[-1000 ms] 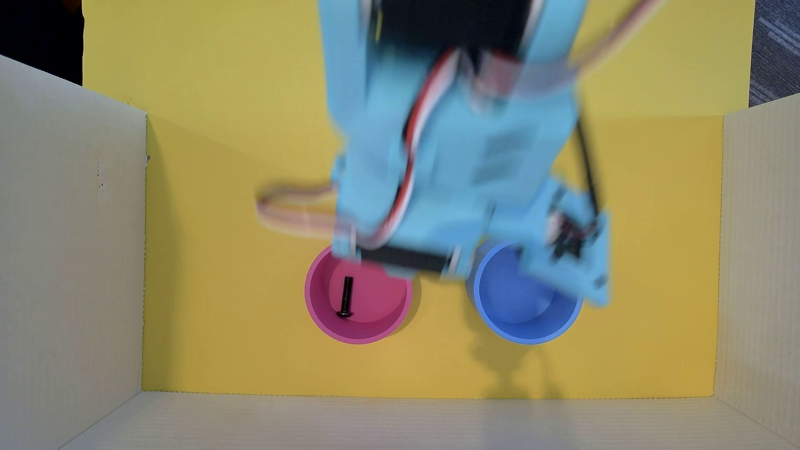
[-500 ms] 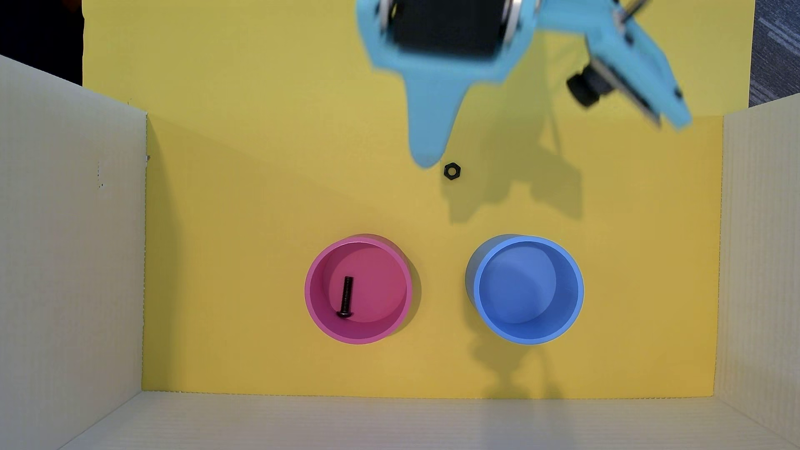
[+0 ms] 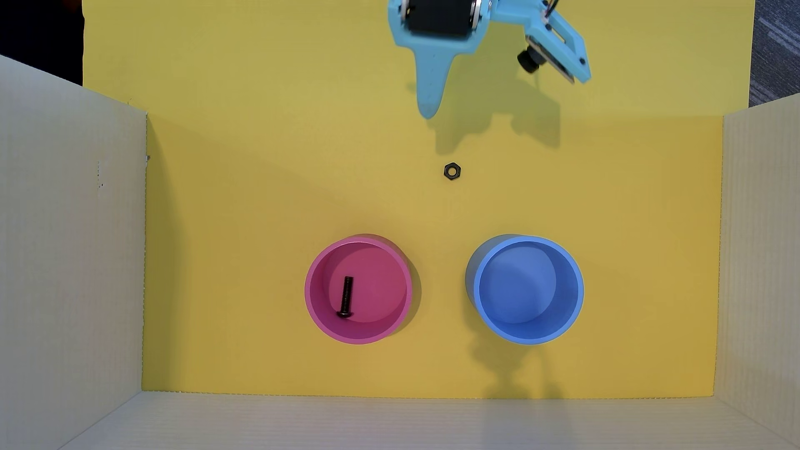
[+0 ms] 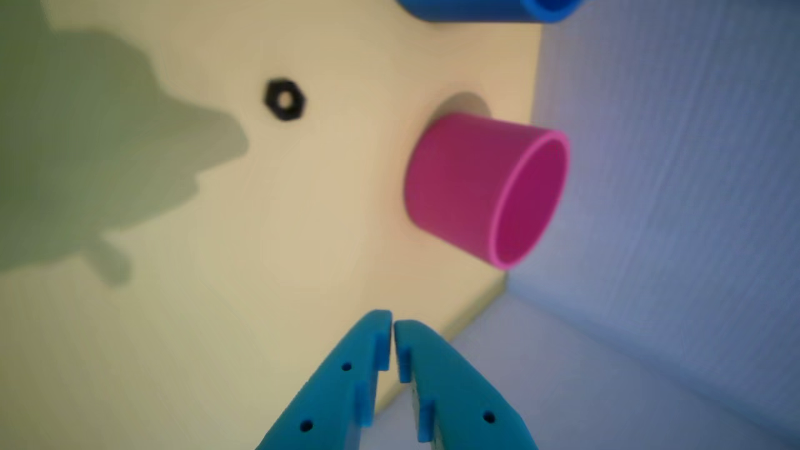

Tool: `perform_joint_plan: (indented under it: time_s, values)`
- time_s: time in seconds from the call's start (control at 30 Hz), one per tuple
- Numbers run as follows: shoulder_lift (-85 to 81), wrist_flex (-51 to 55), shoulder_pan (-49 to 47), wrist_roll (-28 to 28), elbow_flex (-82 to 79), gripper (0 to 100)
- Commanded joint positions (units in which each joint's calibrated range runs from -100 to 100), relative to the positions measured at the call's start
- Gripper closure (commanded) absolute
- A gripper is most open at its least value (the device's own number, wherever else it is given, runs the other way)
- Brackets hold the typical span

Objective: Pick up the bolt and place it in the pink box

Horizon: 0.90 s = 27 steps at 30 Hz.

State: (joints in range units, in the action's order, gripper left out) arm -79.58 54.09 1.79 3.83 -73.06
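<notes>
- Bolt (image 3: 346,297) lies flat inside the pink box (image 3: 312,303), head toward the lower rim in the overhead view, so the drop looks done, judging by how it rests.
- Your end effector (image 4: 393,325) is clenched w/ nothing between the fingers; wrist view shows the tips nearly touching.
- In the overhead view the end effector (image 3: 427,113) sits near the top edge, well apart from both cups, prob. parked clear so nothing gets knocked.
- Black nut (image 3: 452,171) sits loose on the yellow surface (image 3: 242,207), between arm and cups. Not your target; leave it.
- Blue cup (image 3: 575,303) stands beside the pink one, empty.
- Wrist view can't see into the pink box (image 4: 462,181); trust the overhead.
</notes>
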Motion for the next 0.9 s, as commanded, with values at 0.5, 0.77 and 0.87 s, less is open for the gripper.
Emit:
perform_joint_plan:
  time_s: [0.5,0.77,0.87]
  values:
    - [-18.82,14.59,-0.02,-8.86,-20.15,99]
    - [-18.82,14.68,-0.02,-9.12,-20.24,99]
    - [-18.82,14.68,-0.02,-9.12,-20.24,99]
